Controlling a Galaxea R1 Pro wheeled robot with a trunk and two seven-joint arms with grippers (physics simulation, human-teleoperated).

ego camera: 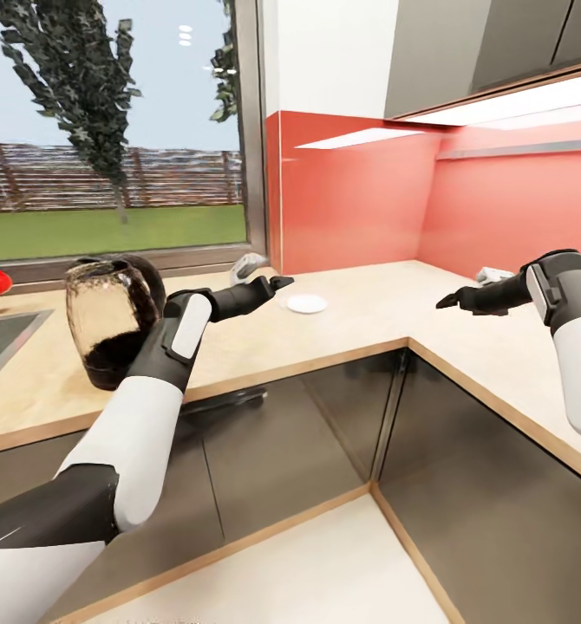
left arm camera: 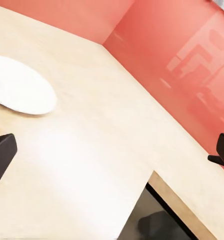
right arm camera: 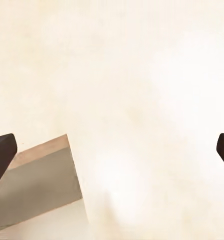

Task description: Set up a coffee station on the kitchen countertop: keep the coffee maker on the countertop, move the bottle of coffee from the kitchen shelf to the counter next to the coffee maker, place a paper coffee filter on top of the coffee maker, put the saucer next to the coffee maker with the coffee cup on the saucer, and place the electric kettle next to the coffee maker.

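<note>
The head camera looks forward and down from above both arms onto the L-shaped bench (ego camera: 360, 321) and its red corner wall (ego camera: 360, 199). The left wrist camera sits close over the bench beyond the left hand (ego camera: 277, 283), sharing the white saucer (ego camera: 306, 303) (left arm camera: 19, 91) and that wall. The right wrist camera looks nearly straight down, close, at bench below the right hand (ego camera: 447, 302).

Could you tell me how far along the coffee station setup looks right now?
Early. The coffee maker stands on the countertop, and the saucer lies further along it, bare. Nothing is in hand: the left tool and right tool hover open. Bottle, filter, cup and kettle remain.
</note>
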